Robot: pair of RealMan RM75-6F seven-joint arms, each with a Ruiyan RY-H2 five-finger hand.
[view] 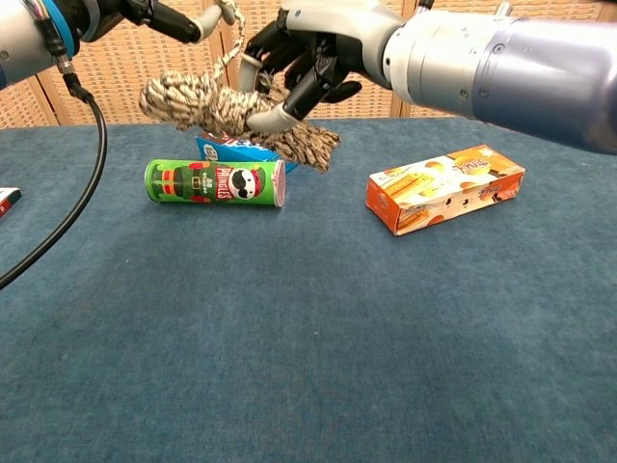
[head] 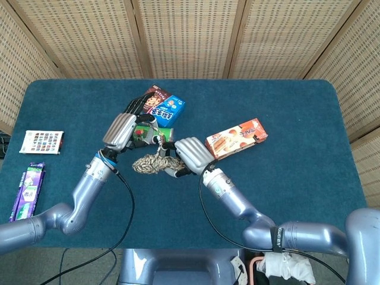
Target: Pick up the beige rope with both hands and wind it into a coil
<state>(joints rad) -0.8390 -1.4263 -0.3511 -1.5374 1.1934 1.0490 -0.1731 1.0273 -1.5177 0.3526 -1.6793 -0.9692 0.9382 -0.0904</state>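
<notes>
The beige rope (view: pixel 227 111) is off the counter (head: pixel 285 178), held in the air as a thick wound bundle above the green Pringles can (view: pixel 215 183). In the head view the bundle (head: pixel 151 161) hangs between the 2 hands, toward the counter's middle.

The right hand (view: pixel 304 58) grips the bundle from the right with its fingers curled down around the wound strands; one pale fingertip presses into the coil's front. A frayed end of the bundle sticks out to the right below that hand.

The left hand (head: pixel 122 129) is raised up and to the left of the bundle. A single strand of rope runs up from the coil to its fingertips (view: pixel 207 19) at the top edge of the chest view, where it appears pinched; the rest of the fingers reach out over the blue snack box (head: pixel 163 104).

The Pringles can lies on its side on the blue counter, just in front of the blue snack box. An orange snack box (view: pixel 445 188) lies to the right, apart from the can. At the counter's left edge lie a white card with a printed grid (head: pixel 41 141) and, nearer the robot, a purple packet (head: pixel 27 191).
</notes>
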